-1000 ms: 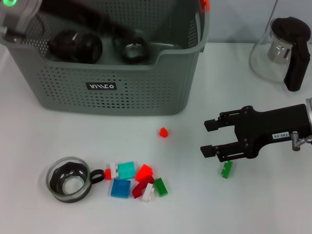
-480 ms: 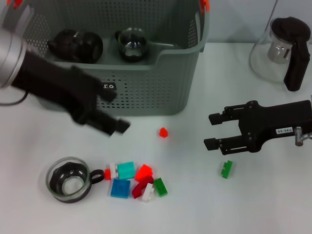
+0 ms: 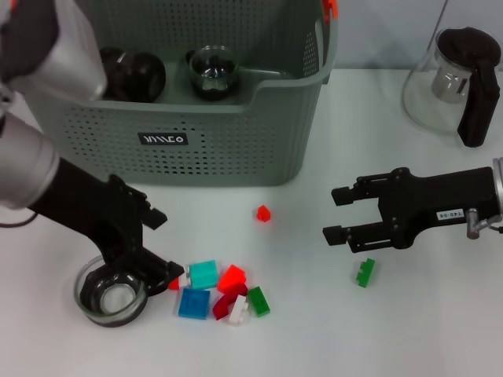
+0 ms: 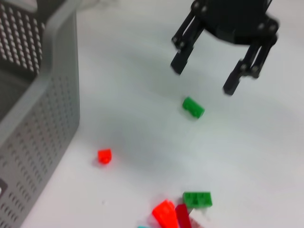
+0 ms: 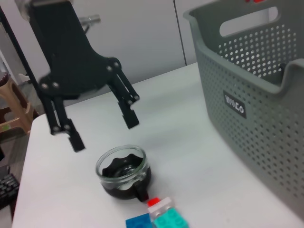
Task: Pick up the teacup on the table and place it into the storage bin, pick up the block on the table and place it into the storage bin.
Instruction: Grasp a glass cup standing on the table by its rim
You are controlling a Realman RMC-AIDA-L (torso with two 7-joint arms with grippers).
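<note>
The left claw (image 3: 161, 247) hangs low over the white counter (image 3: 314, 330), fingers spread wide and holding nothing, one tip toward the bin and the other just above the teacup's handle. In the right wrist view the same claw (image 5: 99, 126) stands clear above the cup, not touching it.

The glass teacup (image 3: 111, 289) sits upright at the near left of the counter with a dark insert inside; its black handle points right, toward the blocks, and the left arm covers part of its rim in the head view.

Just beside the handle lies a cluster of blocks: a red-and-white piece mostly hidden by the claw's fingertip, a teal block (image 3: 204, 274), a blue block (image 3: 193, 303), an orange-red block (image 3: 232, 276), a dark red one with a white piece, and a green block (image 3: 258, 301). How they interlock is hard to make out.

The storage bin (image 3: 220, 141) stands at the back, its long axis across the counter, label facing the robot, the top cut off by the frame. Two dark teacups (image 3: 214, 72) already lie inside.

A small red block (image 3: 263, 213) lies alone in front of the bin.

The right claw (image 3: 336, 214) hovers farther right, pointing left, open and empty. A green block (image 3: 365, 272) lies just near of it, long axis tilted off upright.

A glass teapot (image 3: 456, 82) stands at the far right, cut by the edge.
</note>
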